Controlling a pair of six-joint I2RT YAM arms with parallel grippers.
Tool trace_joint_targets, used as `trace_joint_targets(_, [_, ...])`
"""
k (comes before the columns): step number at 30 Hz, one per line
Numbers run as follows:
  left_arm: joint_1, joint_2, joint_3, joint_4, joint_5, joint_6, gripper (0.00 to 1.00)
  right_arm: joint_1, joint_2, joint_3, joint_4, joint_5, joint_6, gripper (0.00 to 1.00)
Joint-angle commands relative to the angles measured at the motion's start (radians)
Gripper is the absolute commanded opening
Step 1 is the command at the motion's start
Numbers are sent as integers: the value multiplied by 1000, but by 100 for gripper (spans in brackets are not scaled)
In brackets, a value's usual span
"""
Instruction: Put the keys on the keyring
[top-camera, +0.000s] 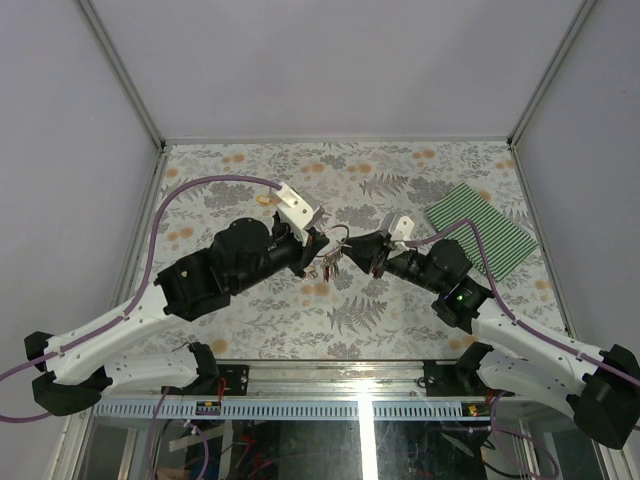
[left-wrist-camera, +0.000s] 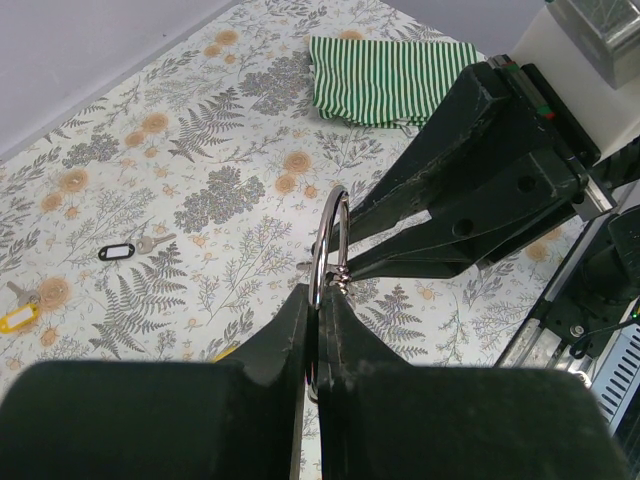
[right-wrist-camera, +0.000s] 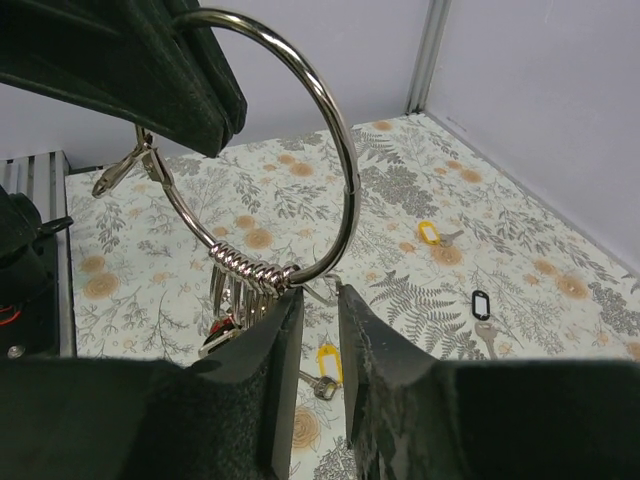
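Observation:
The keyring is a large silver ring held up above the table. My left gripper is shut on its edge; it also shows in the top view. Several small split rings sit threaded on the keyring's bottom, and keys with a red head hang from them; they also show in the top view. My right gripper is at the keyring's bottom beside the split rings. Its jaws stand narrowly apart with a thin wire loop between the tips. Loose keys lie on the table: yellow-tagged ones and a black-tagged one.
A green striped cloth lies at the right of the floral table. The black-tagged key and a yellow-tagged key lie off to the left wrist view's left. Grey walls close in three sides.

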Motion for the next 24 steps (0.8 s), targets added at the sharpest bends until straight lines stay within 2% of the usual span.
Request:
trace_joint_targets(1, [4, 1, 34, 94, 3, -11, 0, 6, 7, 44, 91, -14, -2, 23])
trace_joint_targets(11, [4, -12, 29, 90, -12, -7, 0, 8, -33, 31, 52, 24, -42, 1])
trace_joint_targets(17, [5, -19, 21, 84, -16, -10, 0, 8, -80, 68, -79, 80, -148, 0])
trace_joint_targets(24, [5, -42, -7, 77, -17, -25, 0, 8, -123, 179, -332, 133, -407, 0])
